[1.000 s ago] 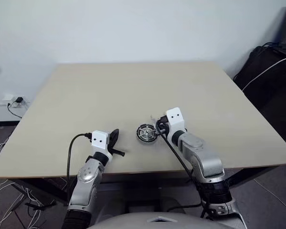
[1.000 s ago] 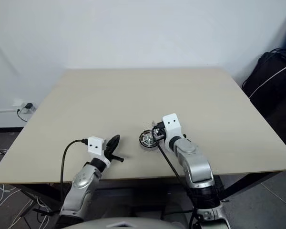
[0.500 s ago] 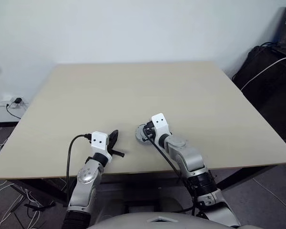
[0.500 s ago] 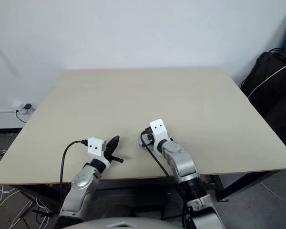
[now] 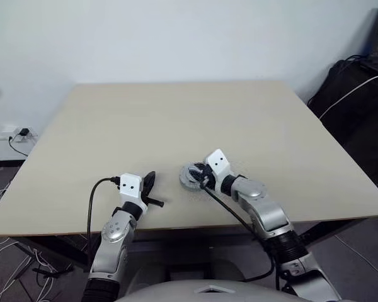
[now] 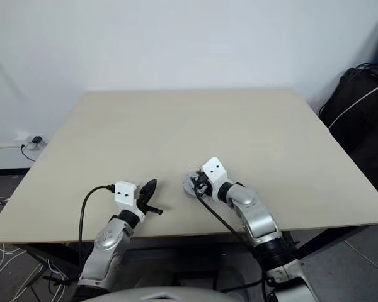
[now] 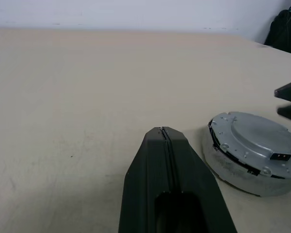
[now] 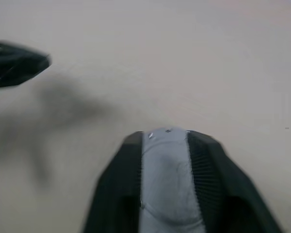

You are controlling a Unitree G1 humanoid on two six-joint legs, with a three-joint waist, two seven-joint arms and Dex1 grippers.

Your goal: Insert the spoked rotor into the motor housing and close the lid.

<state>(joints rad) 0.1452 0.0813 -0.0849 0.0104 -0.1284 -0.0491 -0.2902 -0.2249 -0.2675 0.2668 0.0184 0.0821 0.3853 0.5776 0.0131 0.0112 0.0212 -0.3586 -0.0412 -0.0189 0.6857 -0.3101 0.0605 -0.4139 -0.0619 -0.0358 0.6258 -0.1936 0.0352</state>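
Far left, low on the wall, we see a white wall socket (image 5: 12, 130) with a dark plug in it. Loose cables lie on the floor under it.

The light beige flat wooden table (image 5: 176, 119) takes up the middle, and both arms come up over its near edge.

The left gripper (image 5: 152, 178) is near the front edge, pointing away from the robot. Its two black fingers (image 7: 162, 160) are clenched flat together with nothing between them. It is near the disc but not touching it.

Just to its right is the lid (image 7: 257, 138), a light silver-grey metal disc lying plain face up. It sits on a round pale grey lower part (image 7: 233, 170), with a thin dark gap showing round the rim. The stack rests on the table, close to the front edge and about mid-width. We can't tell what is inside under the lid.

The right gripper (image 5: 199, 178) is at the lid's right side, angled down and toward the left. Its fingers (image 8: 208, 179) are parted, and the grey disc shows between them in the right wrist view. From the left wrist view the two black tips (image 7: 288, 99) stand just beyond the disc with bare table between, so we call it released, not gripping.

Far right, off the table, a black bag (image 5: 359, 94) sits with a white cable across it.
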